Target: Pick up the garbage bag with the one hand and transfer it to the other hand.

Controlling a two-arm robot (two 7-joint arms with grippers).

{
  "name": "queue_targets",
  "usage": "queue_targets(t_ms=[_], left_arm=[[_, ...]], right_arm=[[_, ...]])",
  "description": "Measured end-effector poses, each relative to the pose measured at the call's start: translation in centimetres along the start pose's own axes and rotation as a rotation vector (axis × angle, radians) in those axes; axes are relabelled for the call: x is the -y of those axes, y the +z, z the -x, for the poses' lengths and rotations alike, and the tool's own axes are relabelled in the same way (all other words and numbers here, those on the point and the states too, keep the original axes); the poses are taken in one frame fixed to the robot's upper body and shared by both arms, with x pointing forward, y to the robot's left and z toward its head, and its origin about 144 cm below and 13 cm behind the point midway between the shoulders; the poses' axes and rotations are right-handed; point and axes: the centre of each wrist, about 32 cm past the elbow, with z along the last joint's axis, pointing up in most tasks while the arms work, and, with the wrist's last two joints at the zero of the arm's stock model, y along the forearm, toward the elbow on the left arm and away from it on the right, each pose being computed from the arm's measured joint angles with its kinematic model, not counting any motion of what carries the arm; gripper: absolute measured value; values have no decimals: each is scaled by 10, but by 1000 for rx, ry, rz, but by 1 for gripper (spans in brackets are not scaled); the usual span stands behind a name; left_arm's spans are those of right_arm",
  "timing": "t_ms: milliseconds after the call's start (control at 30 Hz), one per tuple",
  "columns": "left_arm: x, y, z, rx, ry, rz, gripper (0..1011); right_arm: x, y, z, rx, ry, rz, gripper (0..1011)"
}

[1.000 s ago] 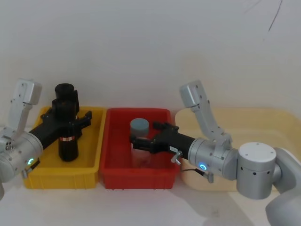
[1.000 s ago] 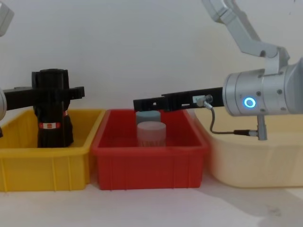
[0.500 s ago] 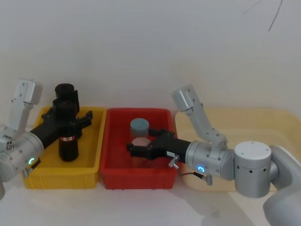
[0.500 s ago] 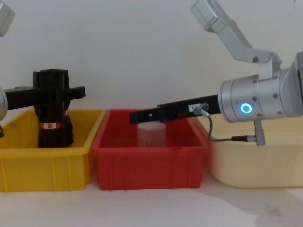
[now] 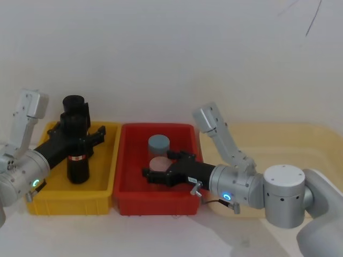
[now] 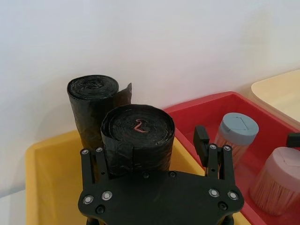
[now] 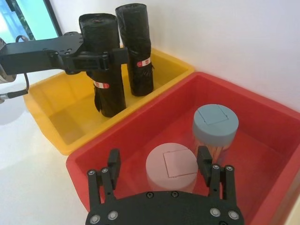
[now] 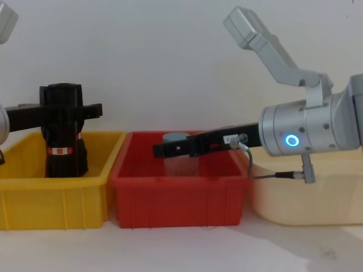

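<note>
Left claw (image 5: pixel 80 135), released, straddles the upright garbage bag (image 5: pixel 78 166) in the yellow bin (image 5: pixel 48 201); closing could snag the twin roll (image 5: pixel 73 101) just behind it. Right claw (image 5: pixel 158 167), released, brackets a pink-lidded jar (image 7: pixel 171 164) and may knock it.

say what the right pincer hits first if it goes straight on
Probably the pink-lidded jar in the red bin; it sits just ahead of the open right pincer, in line between the fingers.
</note>
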Motion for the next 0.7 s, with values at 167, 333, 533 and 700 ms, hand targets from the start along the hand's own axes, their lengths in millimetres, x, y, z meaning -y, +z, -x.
queue_targets(t_ms=[167,333,533,700], left_arm=[[0,0,0,0,0,0,1001],[0,0,0,0,0,0,1001],[0,0,0,0,0,0,1001],[0,0,0,0,0,0,1001]], right_arm=[[-3,-4,0,13,3,-4,1004],[-4,-7,1,19,2,-3,1004],[-5,-11,1,21,-1,-4,1004],[-4,-13,2,23,-7,-9,1004]])
